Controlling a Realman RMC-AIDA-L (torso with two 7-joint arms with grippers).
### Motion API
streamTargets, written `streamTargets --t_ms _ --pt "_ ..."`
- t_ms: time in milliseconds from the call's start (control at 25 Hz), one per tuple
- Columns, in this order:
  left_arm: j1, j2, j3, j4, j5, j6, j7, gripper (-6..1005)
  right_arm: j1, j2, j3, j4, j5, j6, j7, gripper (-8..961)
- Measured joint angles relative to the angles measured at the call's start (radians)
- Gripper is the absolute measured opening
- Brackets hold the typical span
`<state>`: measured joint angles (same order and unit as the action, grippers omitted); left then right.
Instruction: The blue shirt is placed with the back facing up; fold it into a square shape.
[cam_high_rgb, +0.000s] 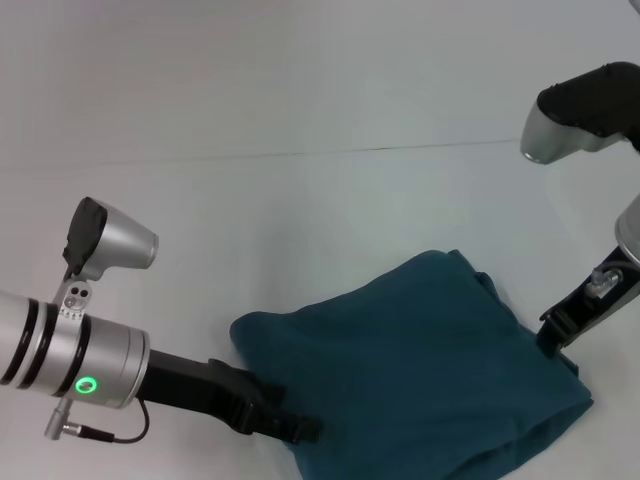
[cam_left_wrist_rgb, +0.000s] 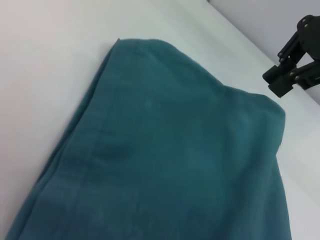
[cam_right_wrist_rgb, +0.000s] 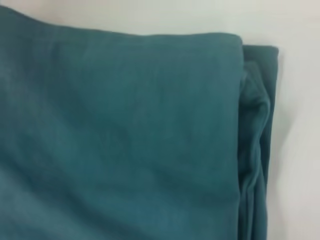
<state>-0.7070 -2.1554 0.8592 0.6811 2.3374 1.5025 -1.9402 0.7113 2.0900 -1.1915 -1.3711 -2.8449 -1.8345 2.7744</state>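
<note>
The blue shirt (cam_high_rgb: 420, 370) lies folded into a compact, roughly square stack on the white table (cam_high_rgb: 300, 200), plain teal fabric facing up. In the left wrist view the blue shirt (cam_left_wrist_rgb: 170, 165) fills most of the picture. The right wrist view shows the blue shirt (cam_right_wrist_rgb: 125, 135) with layered folded edges along one side. My left gripper (cam_high_rgb: 305, 430) sits low at the shirt's near left edge, touching or almost touching the cloth. My right gripper (cam_high_rgb: 553, 335) is down at the shirt's right edge. Farther off in the left wrist view, the right gripper (cam_left_wrist_rgb: 280, 82) stands just off the shirt's corner.
A faint seam (cam_high_rgb: 350, 152) crosses the white table behind the shirt. The left arm's silver body with a green light (cam_high_rgb: 88, 385) occupies the near left. The right arm's elbow (cam_high_rgb: 575, 120) hangs at the upper right.
</note>
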Motion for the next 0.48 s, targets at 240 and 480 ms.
streamTargets --t_ms 240,480 --pt "0.001 0.001 -0.009 0.017 -0.004 0.004 0.001 888 0.001 -0.003 0.018 -0.021 0.003 -0.007 -0.012 185" --pt "0.021 0.002 -0.058 0.102 -0.017 0.068 -0.027 888 0.002 0.0 0.032 -0.051 0.12 -0.034 -0.057 415"
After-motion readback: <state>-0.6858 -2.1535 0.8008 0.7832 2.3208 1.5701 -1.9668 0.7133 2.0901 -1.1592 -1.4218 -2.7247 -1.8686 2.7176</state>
